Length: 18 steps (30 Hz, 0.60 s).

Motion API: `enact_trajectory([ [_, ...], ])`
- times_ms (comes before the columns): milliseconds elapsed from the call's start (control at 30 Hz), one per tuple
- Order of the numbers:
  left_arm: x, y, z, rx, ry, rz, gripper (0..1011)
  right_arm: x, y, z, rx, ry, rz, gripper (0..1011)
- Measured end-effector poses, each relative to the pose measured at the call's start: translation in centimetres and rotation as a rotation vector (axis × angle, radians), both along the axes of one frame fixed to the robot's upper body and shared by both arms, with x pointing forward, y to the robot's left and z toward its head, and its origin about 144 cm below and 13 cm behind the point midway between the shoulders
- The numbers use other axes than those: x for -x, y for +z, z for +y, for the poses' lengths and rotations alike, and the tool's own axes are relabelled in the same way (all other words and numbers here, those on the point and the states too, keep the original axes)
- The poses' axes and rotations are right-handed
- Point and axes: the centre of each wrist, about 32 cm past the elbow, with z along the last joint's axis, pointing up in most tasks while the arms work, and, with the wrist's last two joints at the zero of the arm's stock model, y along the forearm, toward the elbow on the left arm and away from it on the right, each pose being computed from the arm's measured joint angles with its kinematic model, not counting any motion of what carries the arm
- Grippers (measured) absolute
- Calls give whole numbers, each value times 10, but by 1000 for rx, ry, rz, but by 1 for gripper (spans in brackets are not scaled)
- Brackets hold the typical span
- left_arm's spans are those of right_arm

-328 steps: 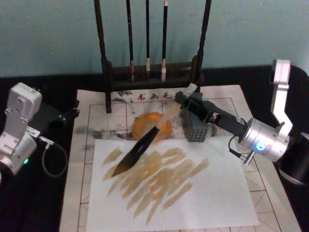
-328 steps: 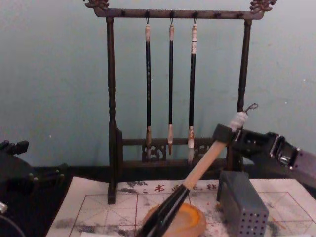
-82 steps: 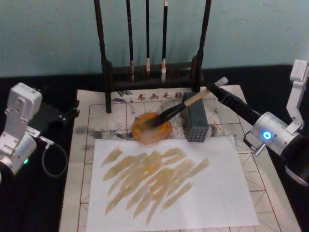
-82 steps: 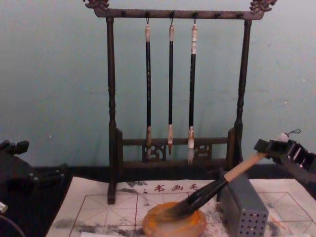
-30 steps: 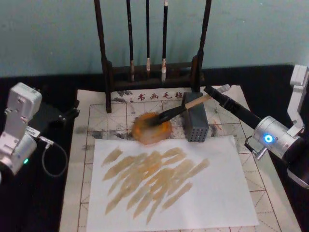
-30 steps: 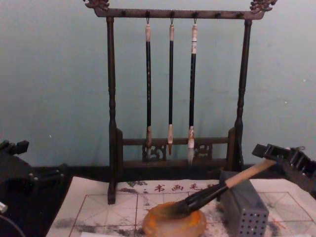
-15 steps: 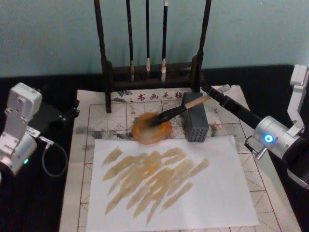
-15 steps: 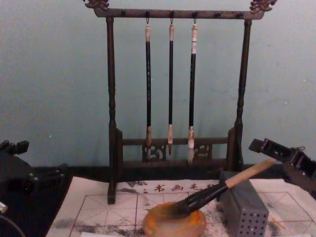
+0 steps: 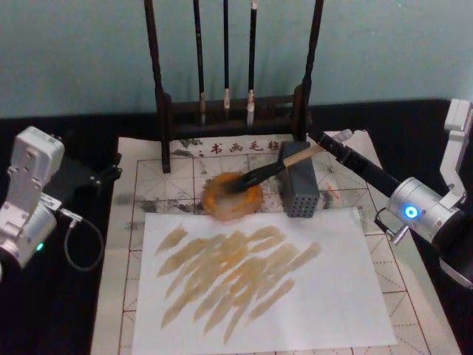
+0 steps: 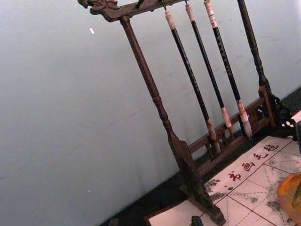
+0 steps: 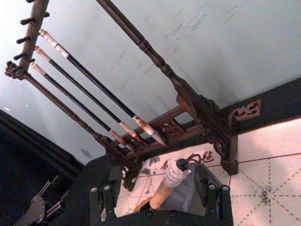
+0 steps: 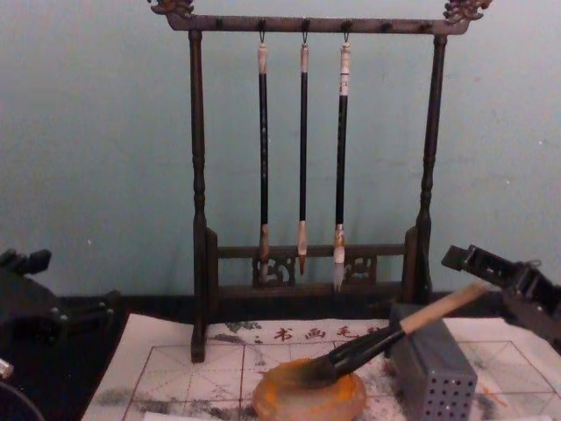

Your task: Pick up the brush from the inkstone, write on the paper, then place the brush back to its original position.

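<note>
Counting first, you have one brush (image 9: 267,169), one inkstone (image 9: 232,195), one grey perforated box (image 9: 298,186), one plain white sheet (image 9: 318,296) streaked with tan strokes lying on the paper (image 9: 148,174) with red grid lines, and three thin brushes (image 12: 302,158) hanging on the dark wooden rack (image 12: 198,175). You see the brush just above the centre of the head view, its dark tip resting in the inkstone and its pale handle propped across the top of the box. Its long axis runs from lower left to upper right, tip toward the left, white-wrapped end toward the right gripper (image 9: 319,140). That gripper sits right of the box at the handle's end; in the right wrist view (image 11: 160,200) its jaws stand spread to either side of the handle with space between, not closed on it. Your chest view shows the handle rising off the dish at a shallow slant, which the head view flattens. The left gripper (image 9: 107,174) is parked at the frame's left edge, beside the paper; its jaws stand fully open.
</note>
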Motion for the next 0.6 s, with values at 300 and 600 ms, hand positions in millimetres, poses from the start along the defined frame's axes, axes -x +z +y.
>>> enact_trajectory([
  [300, 0, 0, 0, 0, 0, 0, 1001, 0, 0, 0, 2, 4, 0, 1002],
  [600, 0, 0, 0, 0, 0, 0, 1001, 5, 1, -6, 28, 17, -2, 1002],
])
